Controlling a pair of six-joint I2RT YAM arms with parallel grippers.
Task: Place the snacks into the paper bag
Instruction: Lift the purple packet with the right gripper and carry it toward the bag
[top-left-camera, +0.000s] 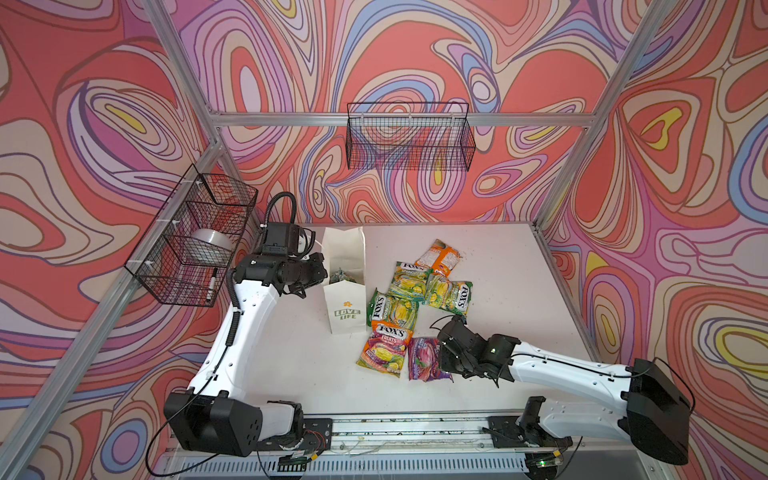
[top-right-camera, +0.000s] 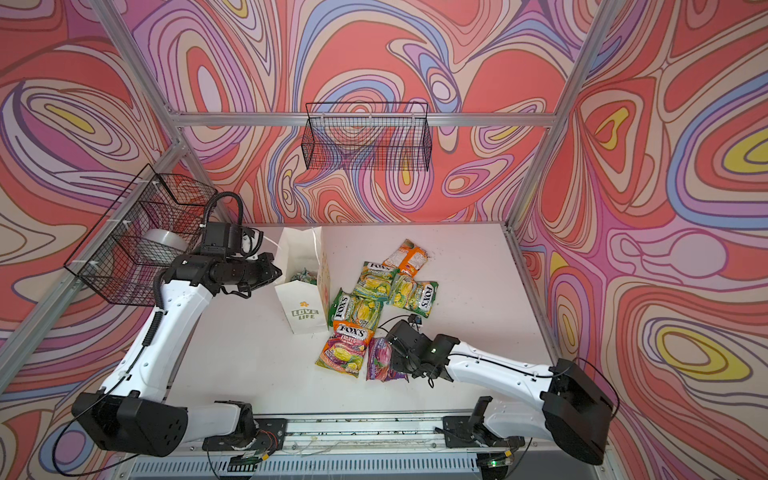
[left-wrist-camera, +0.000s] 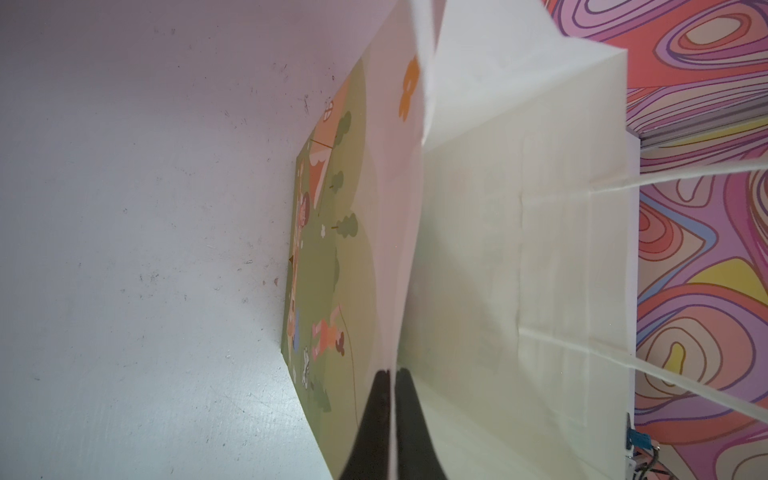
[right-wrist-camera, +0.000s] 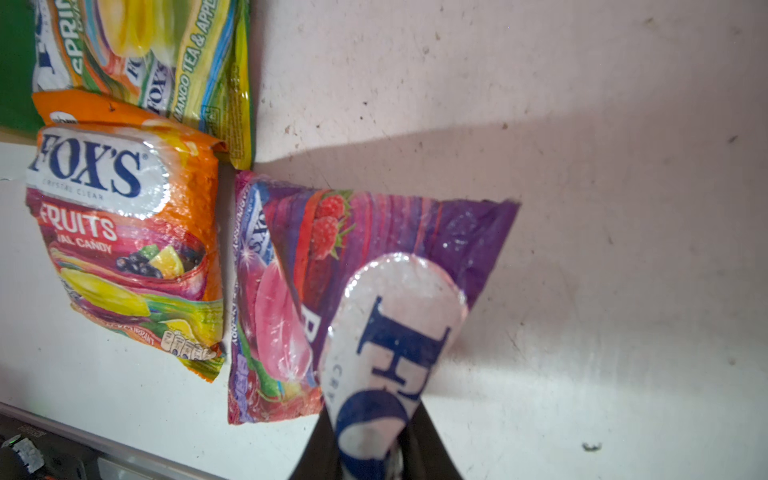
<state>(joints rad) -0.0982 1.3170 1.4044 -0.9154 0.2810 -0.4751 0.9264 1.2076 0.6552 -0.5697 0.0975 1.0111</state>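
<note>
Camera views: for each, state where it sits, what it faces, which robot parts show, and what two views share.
Both top views: overhead, above the robot's base, looking down on the table; left arm and right arm show.
Left wrist: on left arm, facing the paper bag; left gripper, shut on its wall, shows.
Right wrist: on right arm, facing the table; right gripper, closing on the purple packet, shows.
Shared: top views and right wrist show that packet.

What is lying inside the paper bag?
In both top views, pale greenish snacks lie low inside the paper bag. Its walls cover the rest, so their number cannot be told.
</note>
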